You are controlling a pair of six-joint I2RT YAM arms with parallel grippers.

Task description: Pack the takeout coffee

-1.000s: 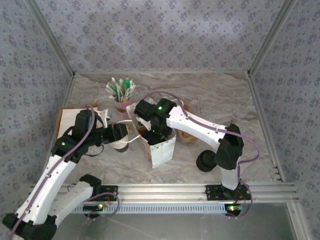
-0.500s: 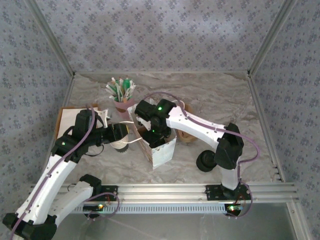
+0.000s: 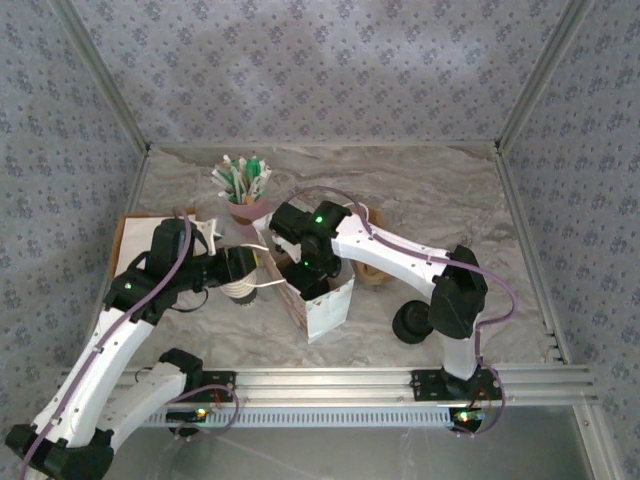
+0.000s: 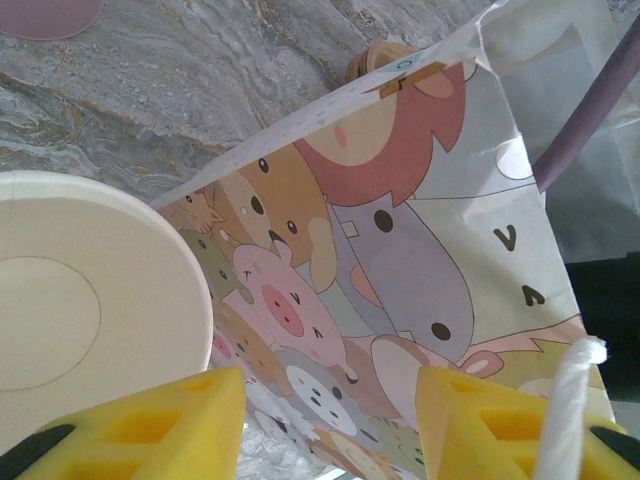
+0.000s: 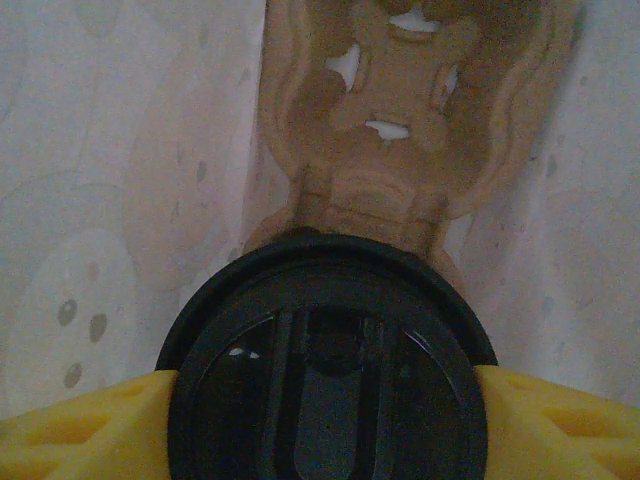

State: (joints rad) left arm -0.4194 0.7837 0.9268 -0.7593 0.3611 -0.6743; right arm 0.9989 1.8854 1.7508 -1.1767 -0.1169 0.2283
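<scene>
The takeout coffee shows as its round black lid (image 5: 325, 385), clamped on both sides by the yellow fingers of my right gripper (image 5: 325, 410); the cup body beneath is hidden. My right gripper (image 3: 308, 280) reaches down into the cartoon-animal paper bag (image 3: 328, 308), whose printed inner wall (image 5: 120, 200) rises behind the lid. My left gripper (image 4: 330, 425) stands just left of the bag's printed side (image 4: 400, 250), jaws apart with nothing between them. The bag's white cord handle (image 4: 565, 410) lies across its right finger.
A white paper cup (image 4: 90, 300) sits under my left gripper (image 3: 240, 268), beside the bag. A pink cup of green-and-white sticks (image 3: 245, 195) stands behind. A brown item (image 3: 377, 270) and black lids (image 3: 410, 322) lie right of the bag; a cardboard tray (image 3: 128, 232) at left.
My right gripper has sunk a little deeper into the bag with the lidded cup. The left arm has stayed where it was.
</scene>
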